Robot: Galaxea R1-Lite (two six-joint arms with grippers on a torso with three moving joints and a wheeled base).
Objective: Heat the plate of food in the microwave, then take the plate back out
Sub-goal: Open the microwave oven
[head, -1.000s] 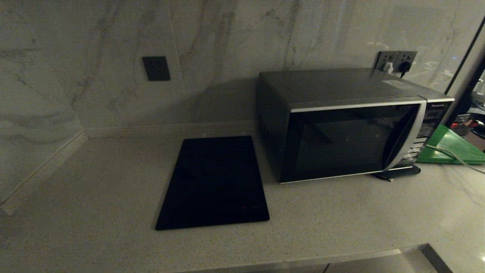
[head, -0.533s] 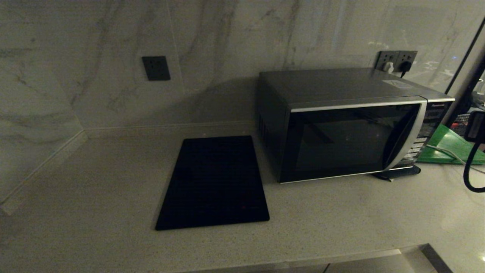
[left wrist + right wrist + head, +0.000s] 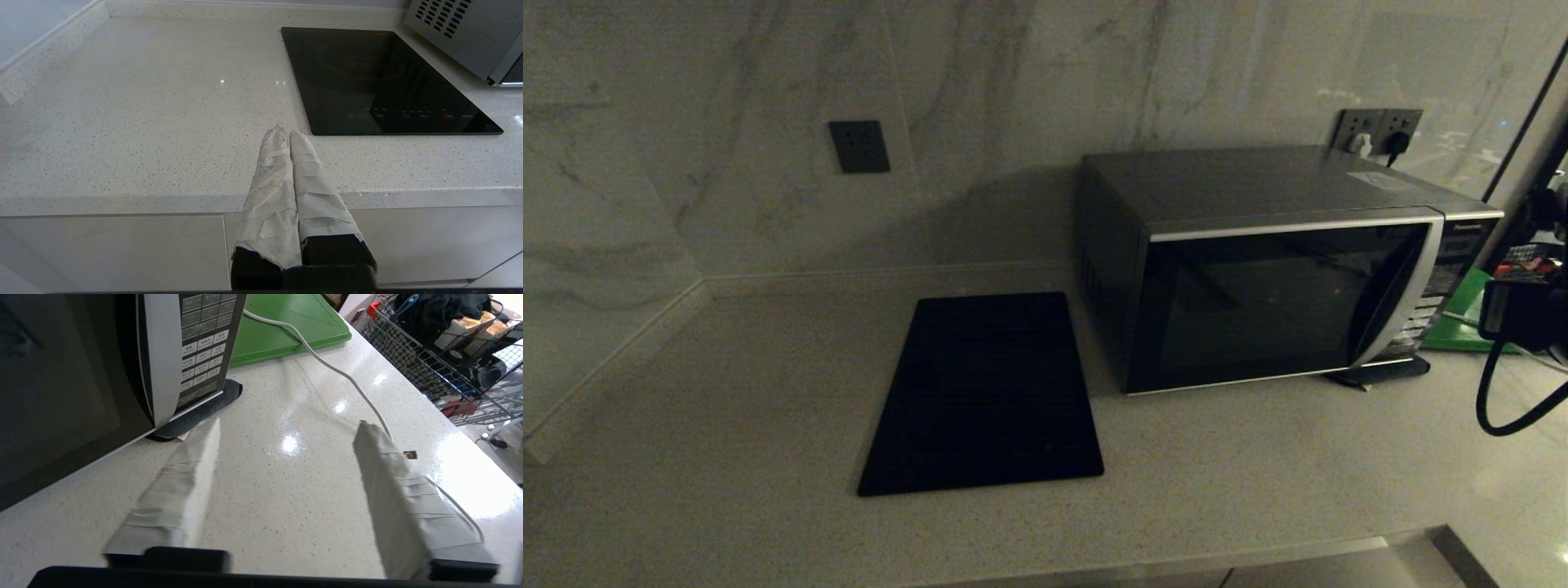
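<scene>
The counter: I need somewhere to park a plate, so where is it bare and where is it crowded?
Bare: the counter left of the black induction cooktop, out to the wall, and the front strip before the microwave. Crowded: right of the microwave, where the green board, a white cable and the open right gripper share the space.

You have a pale speckled stone counter (image 3: 1258,457) carrying the microwave (image 3: 1258,269), door shut. A flat black induction cooktop (image 3: 984,392) lies just left of it; a green board (image 3: 282,326) lies right, with a white cable (image 3: 347,379) trailing over it, possibly a charger lead.
</scene>
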